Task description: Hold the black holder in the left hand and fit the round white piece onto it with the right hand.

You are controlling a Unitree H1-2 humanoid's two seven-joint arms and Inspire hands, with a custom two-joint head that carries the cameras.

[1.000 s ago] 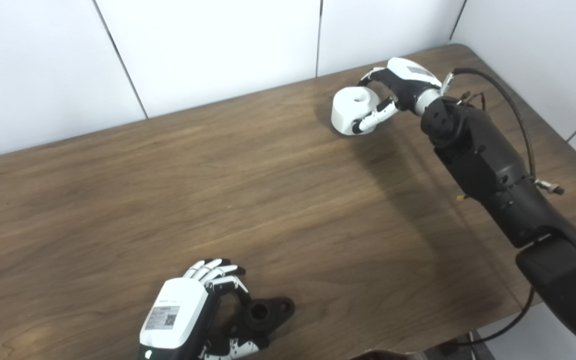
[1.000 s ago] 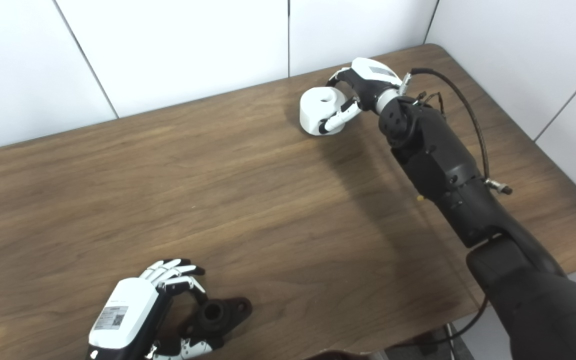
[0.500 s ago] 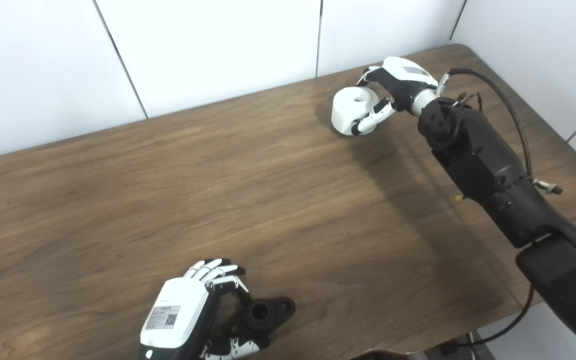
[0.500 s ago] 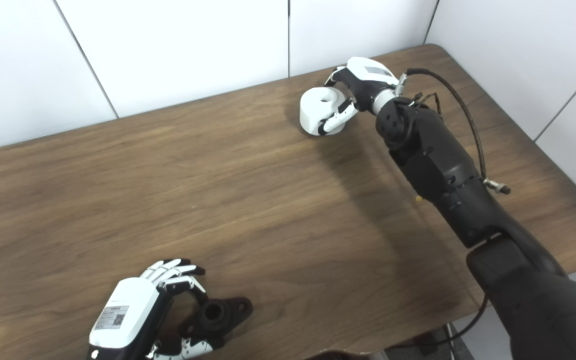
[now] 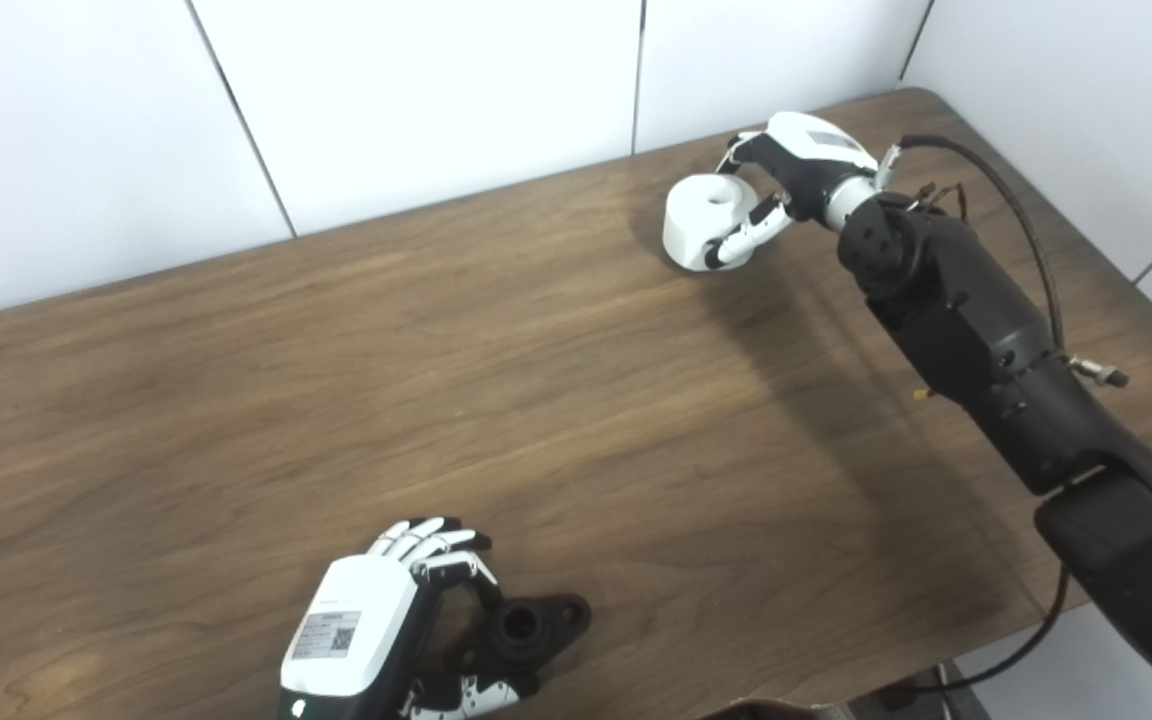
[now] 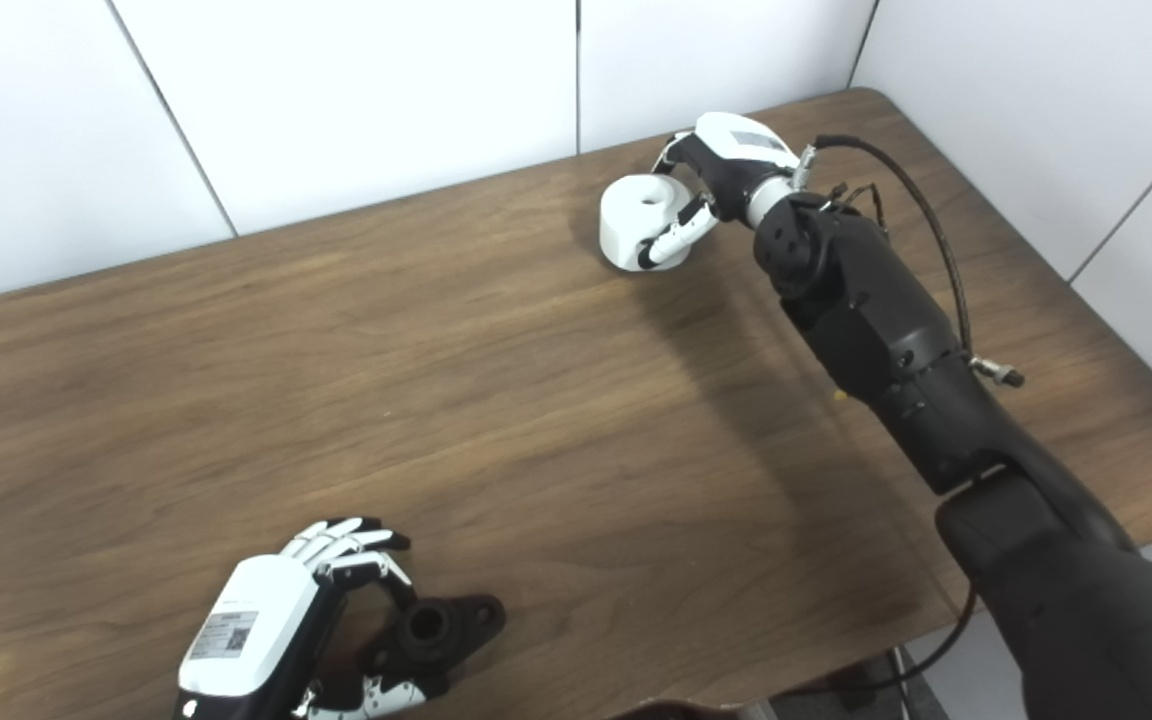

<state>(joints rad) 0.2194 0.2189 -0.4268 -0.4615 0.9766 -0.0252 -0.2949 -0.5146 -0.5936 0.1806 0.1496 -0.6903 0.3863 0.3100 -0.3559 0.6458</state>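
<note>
The black holder (image 5: 531, 625), a flanged part with a round socket, lies on the wooden table (image 5: 536, 400) near its front edge. My left hand (image 5: 361, 630) is curled around the holder's left side, fingers behind it and thumb in front. The round white piece (image 5: 696, 215), a short cylinder with a hole on top, rests on the table at the far right. My right hand (image 5: 796, 170) wraps it from the right, thumb across its front and fingers behind.
White wall panels (image 5: 436, 100) rise directly behind the table's far edge. The table's rounded far right corner (image 5: 921, 95) lies just past my right hand. A black cable (image 5: 1016, 210) arcs over my right forearm.
My right hand has closed very slightly around the white piece, which stays in place. The left hand and the holder have not moved.
</note>
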